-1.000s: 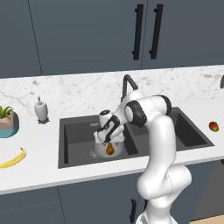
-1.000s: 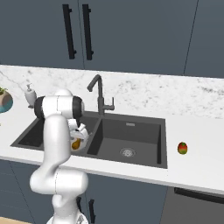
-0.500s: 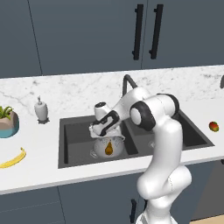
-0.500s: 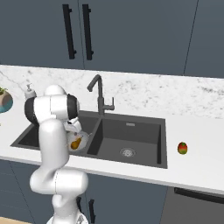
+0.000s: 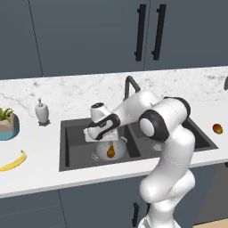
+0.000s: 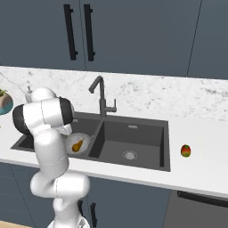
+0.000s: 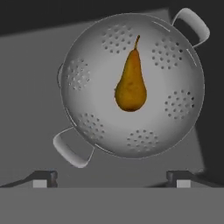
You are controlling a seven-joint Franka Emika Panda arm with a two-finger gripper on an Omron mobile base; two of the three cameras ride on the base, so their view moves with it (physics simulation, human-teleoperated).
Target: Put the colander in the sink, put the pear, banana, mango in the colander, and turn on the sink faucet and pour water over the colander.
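Observation:
The silvery colander [image 5: 103,155] [image 6: 71,143] [image 7: 168,109] sits in the left basin of the dark sink [image 5: 73,147] [image 6: 142,140]. The brownish pear [image 5: 110,152] [image 6: 78,144] [image 7: 130,86] lies inside it. My gripper [image 5: 101,136] [image 7: 112,179] hangs open just above the colander and holds nothing. The yellow banana [image 5: 13,161] lies on the counter left of the sink. On the counter to the right of the sink is the red-green mango [image 5: 217,129] [image 6: 186,151]. The dark faucet [image 5: 129,87] [image 6: 101,95] stands behind the sink's middle.
A white soap dispenser [image 5: 41,111] [image 6: 30,90] and a potted plant [image 5: 8,124] [image 6: 3,101] stand on the white marble counter, back left. My arm arches over the divider between the basins. Dark cabinets with black handles hang above.
My hand has risen from the colander and shifted a little left, its fingers spreading slightly wider. The pear stays in the colander.

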